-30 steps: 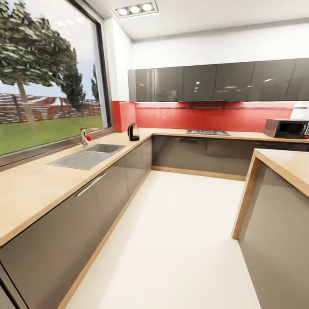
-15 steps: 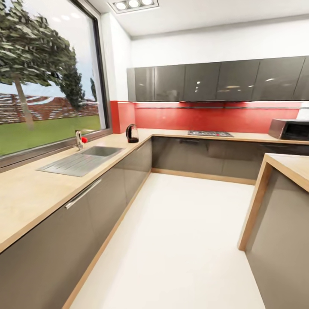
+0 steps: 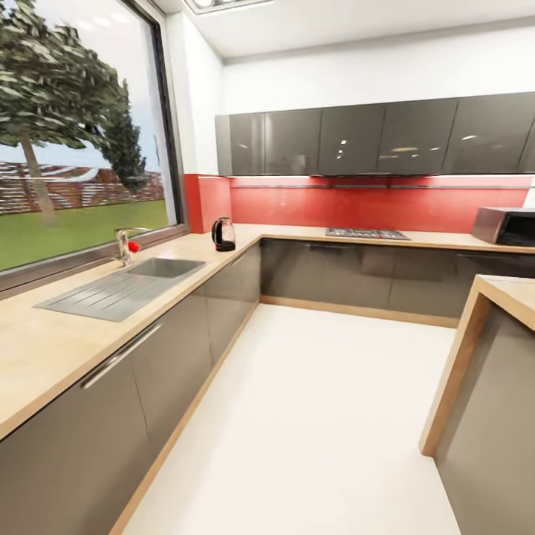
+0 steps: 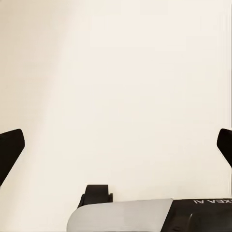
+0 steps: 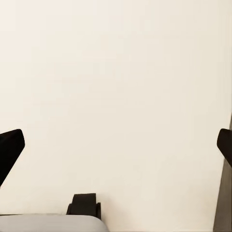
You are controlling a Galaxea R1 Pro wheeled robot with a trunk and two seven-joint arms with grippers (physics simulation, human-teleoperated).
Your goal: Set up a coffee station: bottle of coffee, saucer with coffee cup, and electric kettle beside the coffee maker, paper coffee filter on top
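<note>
Head view shows one electric kettle [image 3: 224, 234] on the kitchen countertop [image 3: 52, 334] past one sink [image 3: 122, 286] — both wrist views show each gripper's fingers spread wide, holding nothing.

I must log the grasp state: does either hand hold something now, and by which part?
Nothing is held. The left hand and the right hand are both open, with only pale floor between their fingertips.

White floor [image 3: 312, 416]; red backsplash [image 3: 371, 204] — grey wall cabinets [image 3: 349, 140] above; big window [image 3: 74, 141] left.
</note>
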